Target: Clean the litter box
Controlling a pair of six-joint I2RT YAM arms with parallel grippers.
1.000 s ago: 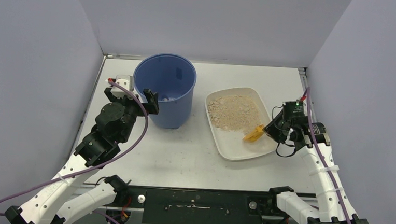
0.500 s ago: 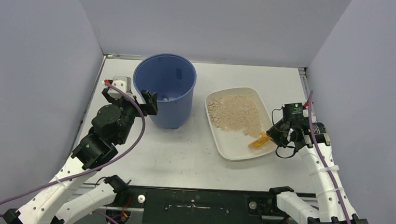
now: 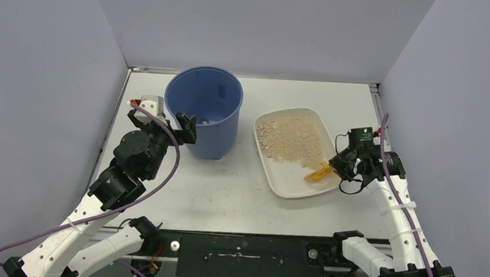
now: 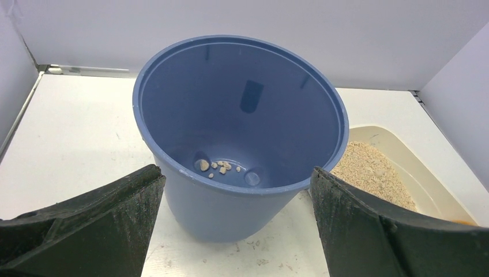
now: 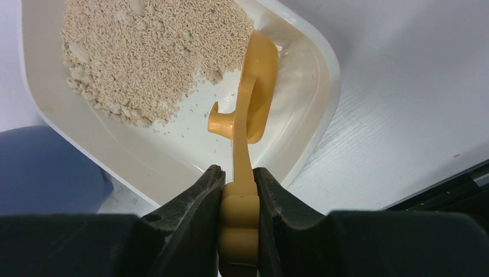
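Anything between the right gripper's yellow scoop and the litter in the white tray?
Nothing visible. The right gripper is shut on the yellow plastic scoop, whose head is inside the shallow white plastic litter box, beside the tan granules.

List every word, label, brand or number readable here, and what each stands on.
No readable text anywhere.
The tall blue round plastic bucket has a dark rectangular patch on its inner wall, without legible marks.
The shallow white plastic litter box, the yellow plastic scoop and the white tabletop show no print.
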